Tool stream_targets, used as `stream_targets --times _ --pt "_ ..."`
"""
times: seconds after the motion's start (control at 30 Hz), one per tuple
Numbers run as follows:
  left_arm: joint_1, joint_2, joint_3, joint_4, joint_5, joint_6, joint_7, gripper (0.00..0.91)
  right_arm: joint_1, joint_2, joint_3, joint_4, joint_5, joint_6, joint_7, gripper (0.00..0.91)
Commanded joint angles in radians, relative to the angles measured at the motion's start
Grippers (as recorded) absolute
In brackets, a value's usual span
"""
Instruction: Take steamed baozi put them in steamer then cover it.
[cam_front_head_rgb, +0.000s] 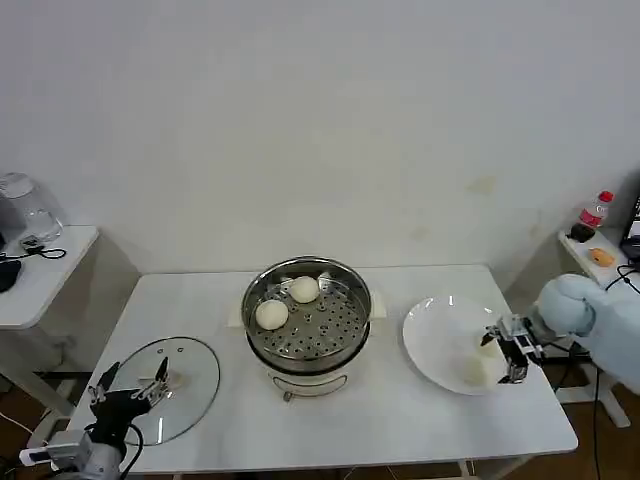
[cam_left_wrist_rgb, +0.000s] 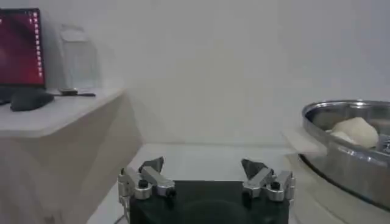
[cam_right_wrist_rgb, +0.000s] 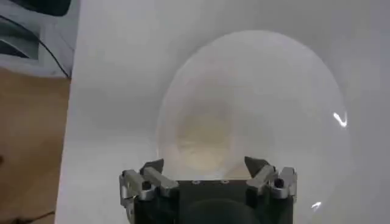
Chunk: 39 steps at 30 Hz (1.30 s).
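White table (cam_front_head_rgb: 400, 420) against a bare wall, no legible writing we can read.
Two baozi (cam_front_head_rgb: 287, 302) sit in our steamer (cam_front_head_rgb: 308, 315); right gripper (cam_front_head_rgb: 503, 352) spread over plate (cam_front_head_rgb: 430, 345), left gripper (cam_front_head_rgb: 128, 392) spread above cover (cam_front_head_rgb: 185, 385).

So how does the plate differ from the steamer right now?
The plate is flat, white and shallow; the steamer is a deep shiny steel pot with a perforated tray. The steamer holds two baozi; the plate holds about two near the right gripper. Both are round, uncovered and on the table.
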Motion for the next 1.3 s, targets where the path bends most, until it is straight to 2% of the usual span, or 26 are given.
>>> stream_targets --times 0.03,0.27,0.73,0.97,1.13,1.3 --pt "0.000 0.000 -0.002 0.006 0.002 -0.001 0.001 0.907 -0.061 0.081 0.047 -0.081 -0.035 0.012 0.001 0.907" --pt "-0.002 -0.001 -0.005 0.011 0.002 -0.002 0.001 0.907 -0.064 0.114 0.042 -0.105 -0.040 0.008 0.002 0.907" --pt "-0.005 -0.004 -0.006 0.015 0.001 -0.003 0.000 0.907 -0.050 0.105 0.037 -0.096 -0.029 -0.021 -0.003 0.625" --pt "-0.006 -0.005 -0.006 0.016 0.001 -0.003 0.000 0.907 -0.001 0.074 0.016 -0.074 -0.012 -0.021 -0.015 0.635" --pt "-0.010 0.000 -0.007 0.018 -0.001 -0.003 0.000 0.907 0.131 0.060 -0.044 -0.060 0.030 -0.014 -0.034 0.635" --pt "-0.014 0.003 -0.010 0.013 -0.004 -0.002 0.000 0.907 0.322 0.089 -0.099 -0.059 0.094 -0.017 -0.048 0.635"
